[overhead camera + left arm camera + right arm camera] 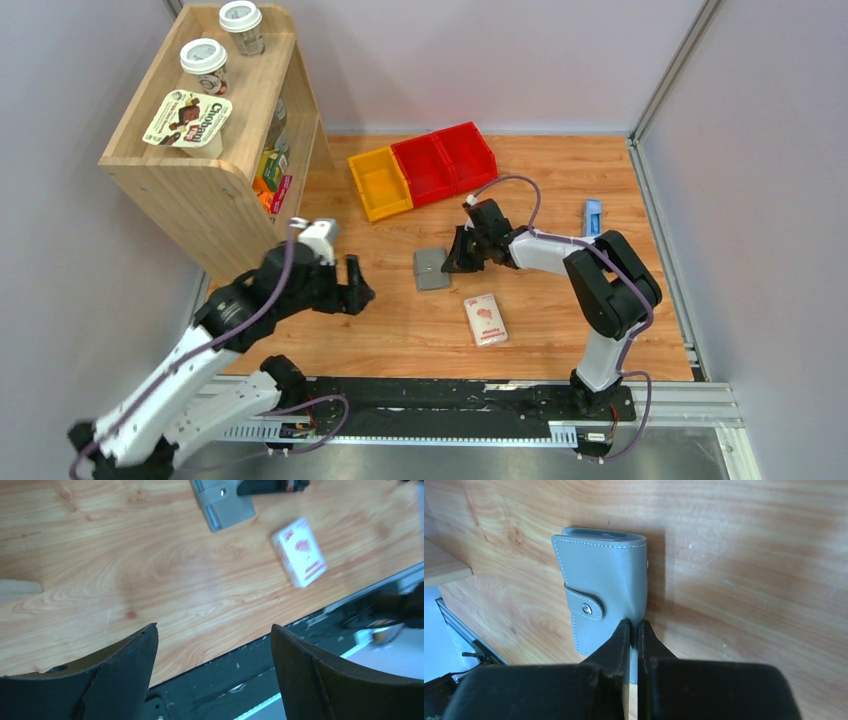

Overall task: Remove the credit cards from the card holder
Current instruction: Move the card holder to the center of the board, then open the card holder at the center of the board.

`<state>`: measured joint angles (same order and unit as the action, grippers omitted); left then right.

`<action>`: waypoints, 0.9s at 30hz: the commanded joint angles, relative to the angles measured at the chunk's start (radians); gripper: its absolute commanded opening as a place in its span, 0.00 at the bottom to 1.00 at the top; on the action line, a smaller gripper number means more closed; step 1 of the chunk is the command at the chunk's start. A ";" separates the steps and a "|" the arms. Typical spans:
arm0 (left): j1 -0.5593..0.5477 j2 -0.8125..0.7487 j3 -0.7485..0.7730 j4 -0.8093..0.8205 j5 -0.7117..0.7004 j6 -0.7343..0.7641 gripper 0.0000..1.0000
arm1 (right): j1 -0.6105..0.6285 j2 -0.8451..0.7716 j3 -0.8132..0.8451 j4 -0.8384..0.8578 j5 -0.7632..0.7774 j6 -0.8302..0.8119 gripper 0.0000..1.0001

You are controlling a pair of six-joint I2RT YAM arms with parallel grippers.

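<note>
The card holder (431,268) is a small grey wallet lying flat on the wooden table, folded shut with its snap tab (585,606) fastened. My right gripper (634,625) is shut on the card holder (599,580), pinching a thin strip of its edge at the fold side. From above, the right gripper (458,262) sits at the wallet's right edge. The credit cards are hidden inside. My left gripper (355,290) hovers open and empty to the wallet's left. In its wrist view the left gripper (213,628) is over the table's near edge, with the card holder (225,505) far off.
A white-and-pink packet (485,320) lies near the front, also seen as the packet (299,551). Yellow (380,183) and red bins (445,160) stand at the back. A wooden shelf (200,150) is at the left, a small blue object (592,216) at the right.
</note>
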<state>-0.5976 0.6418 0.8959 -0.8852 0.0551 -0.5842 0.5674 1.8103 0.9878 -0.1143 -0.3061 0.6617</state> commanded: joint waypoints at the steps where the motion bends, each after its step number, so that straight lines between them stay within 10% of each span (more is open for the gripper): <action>1: -0.297 0.238 0.105 0.049 -0.478 -0.094 0.91 | 0.011 -0.046 -0.046 -0.090 0.030 -0.048 0.00; 7: -0.338 0.495 0.150 0.121 -0.547 -0.177 0.91 | 0.020 -0.092 -0.074 -0.094 0.018 -0.070 0.01; 19: -0.355 0.821 0.172 0.385 -0.439 -0.206 0.86 | -0.072 -0.094 -0.169 0.099 -0.148 -0.010 0.41; 27: -0.357 0.959 0.238 0.400 -0.429 -0.198 0.72 | -0.101 -0.048 -0.193 0.197 -0.217 0.030 0.40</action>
<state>-0.9478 1.5635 1.0676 -0.5301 -0.3756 -0.7799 0.4728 1.7374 0.8135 0.0124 -0.4927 0.6746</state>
